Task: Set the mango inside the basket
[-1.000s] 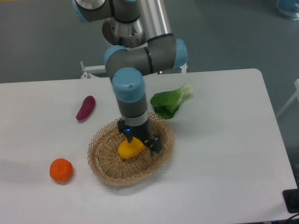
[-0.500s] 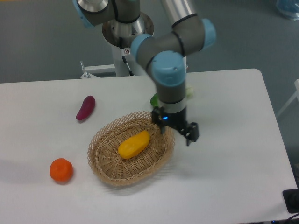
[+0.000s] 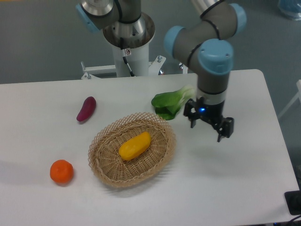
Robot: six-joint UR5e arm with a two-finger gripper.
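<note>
Camera view: gripper [image 3: 209,127] spread wide, empty, right of basket [image 3: 162,152]; mango [image 3: 135,145] inside; bok choy [image 3: 170,103] nearby.

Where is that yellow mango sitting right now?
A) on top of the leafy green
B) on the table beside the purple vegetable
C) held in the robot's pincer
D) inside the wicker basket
D: the mango lies inside the wicker basket, while the pincer hangs empty off to the right.

A lab: pedestal-mounted arm [image 3: 207,42], white table [image 3: 235,179].
</note>
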